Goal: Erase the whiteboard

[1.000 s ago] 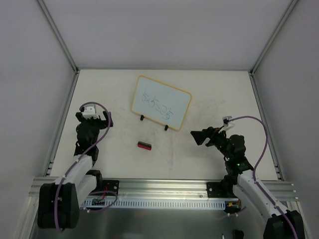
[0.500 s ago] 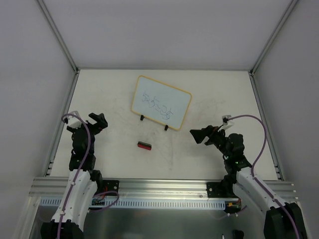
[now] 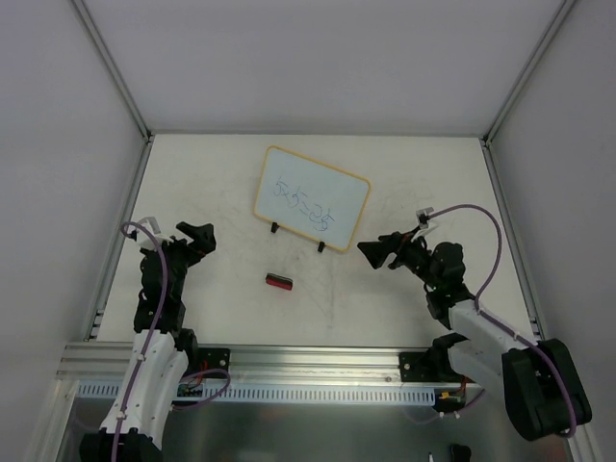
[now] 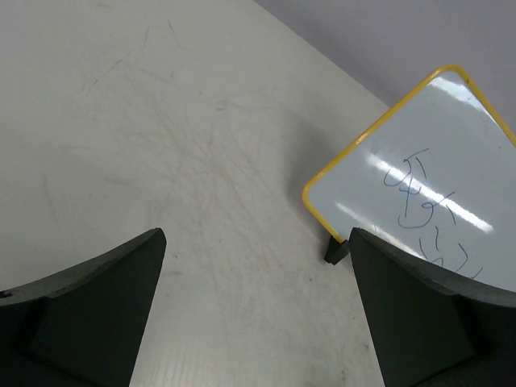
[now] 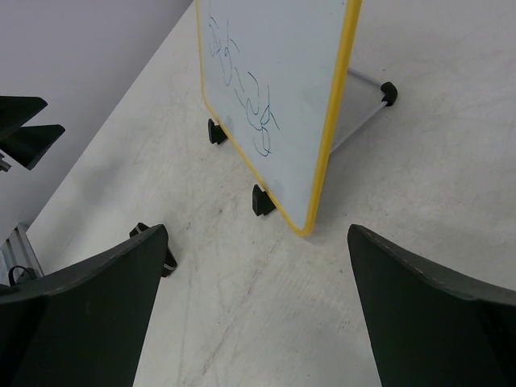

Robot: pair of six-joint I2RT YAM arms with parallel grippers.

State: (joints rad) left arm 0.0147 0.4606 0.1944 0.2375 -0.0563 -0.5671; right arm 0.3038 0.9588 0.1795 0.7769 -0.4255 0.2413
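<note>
The whiteboard [image 3: 311, 197] stands tilted on two black feet at the table's middle back, yellow-framed, with blue scribbles. It also shows in the left wrist view [image 4: 427, 177] and the right wrist view [image 5: 278, 89]. A small red-black eraser block [image 3: 279, 280] lies on the table in front of the board; its edge peeks beside the left finger in the right wrist view [image 5: 167, 260]. My left gripper [image 3: 199, 236] is open and empty, left of the board. My right gripper [image 3: 375, 249] is open and empty, just right of the board's lower right corner.
The white table [image 3: 231, 298] is scuffed with faint marks. White walls and metal frame posts [image 3: 114, 67] enclose it on three sides. A metal rail [image 3: 308, 361] runs along the near edge by the arm bases.
My left gripper has turned from pointing to the back to pointing right toward the board. My right gripper has moved left and a little up, closer to the board's corner.
</note>
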